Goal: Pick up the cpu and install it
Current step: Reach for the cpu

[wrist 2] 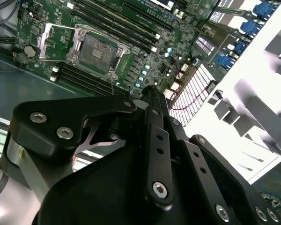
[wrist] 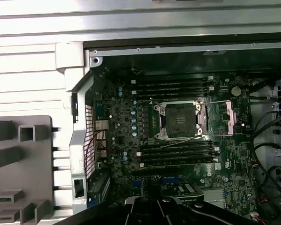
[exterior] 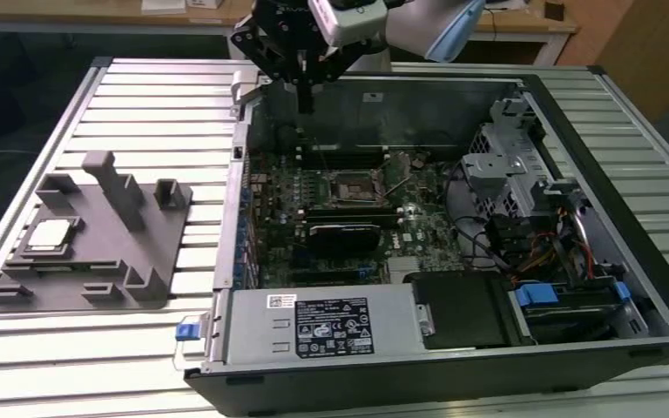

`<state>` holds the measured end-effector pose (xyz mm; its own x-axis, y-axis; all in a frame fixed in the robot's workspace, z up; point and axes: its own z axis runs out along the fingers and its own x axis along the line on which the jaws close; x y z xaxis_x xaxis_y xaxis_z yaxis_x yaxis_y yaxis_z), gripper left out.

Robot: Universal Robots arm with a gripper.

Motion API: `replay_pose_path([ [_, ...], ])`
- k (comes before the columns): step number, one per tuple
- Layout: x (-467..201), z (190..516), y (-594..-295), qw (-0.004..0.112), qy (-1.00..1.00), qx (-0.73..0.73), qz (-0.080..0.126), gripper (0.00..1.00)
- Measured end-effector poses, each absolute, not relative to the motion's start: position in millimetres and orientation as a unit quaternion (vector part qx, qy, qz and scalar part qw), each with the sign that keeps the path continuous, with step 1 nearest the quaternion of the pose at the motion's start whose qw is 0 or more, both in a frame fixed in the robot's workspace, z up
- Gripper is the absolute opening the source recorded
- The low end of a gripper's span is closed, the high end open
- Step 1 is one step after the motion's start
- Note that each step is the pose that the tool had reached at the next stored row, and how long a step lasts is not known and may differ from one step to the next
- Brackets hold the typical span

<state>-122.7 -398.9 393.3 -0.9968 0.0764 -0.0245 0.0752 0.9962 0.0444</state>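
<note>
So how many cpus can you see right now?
1. The cpu lies on the grey fixture at the exterior view's left, outside the computer case; the open socket looks empty. Others may be hidden.

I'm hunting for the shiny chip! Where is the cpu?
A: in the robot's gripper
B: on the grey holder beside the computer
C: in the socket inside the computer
B: the cpu lies on the grey holder at the exterior view's left, outside the computer case, far from the gripper above the case.
</note>
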Motion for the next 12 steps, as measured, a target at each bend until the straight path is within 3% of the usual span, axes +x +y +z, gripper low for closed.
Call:
replay_pose_path([
  [12,-135.9,393.3,-398.9,0.013,0.999,0.038,0.022,0.11],
])
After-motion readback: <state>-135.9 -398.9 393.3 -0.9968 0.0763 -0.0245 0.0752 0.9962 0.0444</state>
